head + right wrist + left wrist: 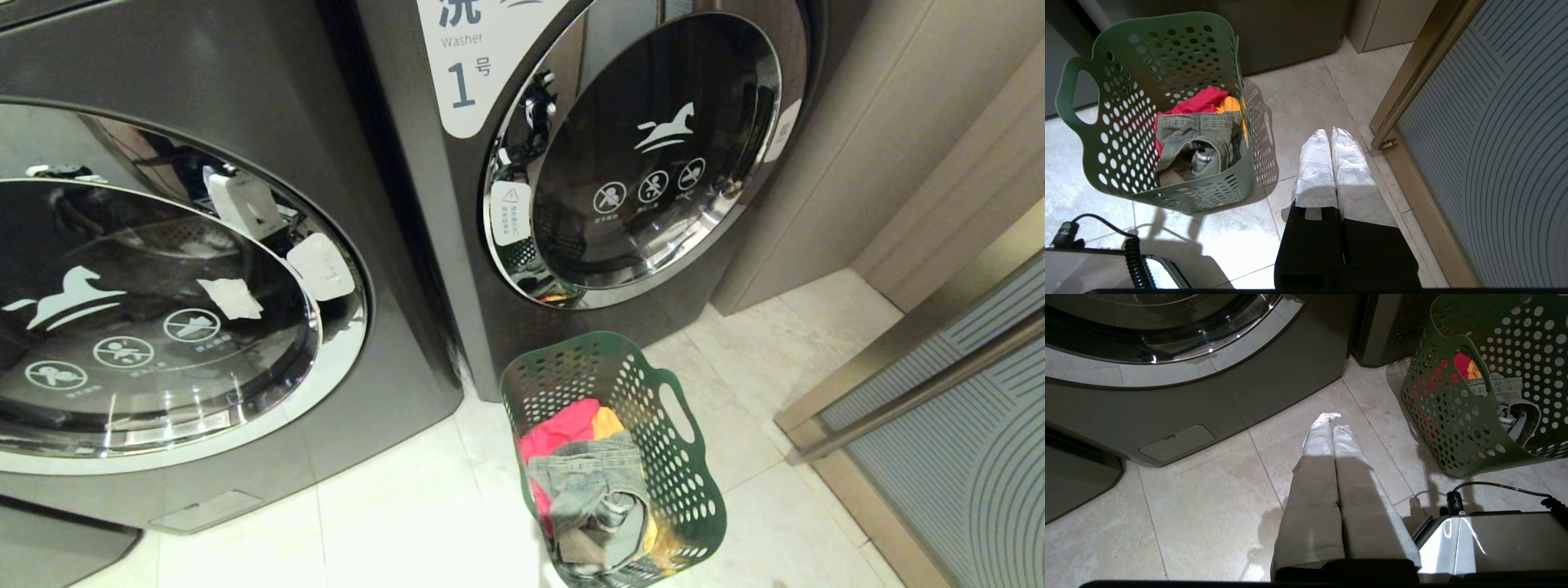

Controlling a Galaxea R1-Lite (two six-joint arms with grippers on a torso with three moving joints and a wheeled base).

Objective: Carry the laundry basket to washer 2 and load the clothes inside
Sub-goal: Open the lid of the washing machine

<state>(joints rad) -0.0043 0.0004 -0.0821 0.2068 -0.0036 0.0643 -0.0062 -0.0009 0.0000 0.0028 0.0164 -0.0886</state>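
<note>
Both tools, left (1333, 420) and right (1329, 134), hang pressed together, empty, above the floor tiles. Basket (629, 457) at six o'clock before washer 1 (604, 163): light, stiff plastic, best lifted by its oval handles (676, 412). Clothes (592, 482) inside are soft.

washer labelled 1 (620, 155), pale floor tiles (392, 523), ribbed glass door (971, 441), beige cabinet panel (882, 122)
</note>
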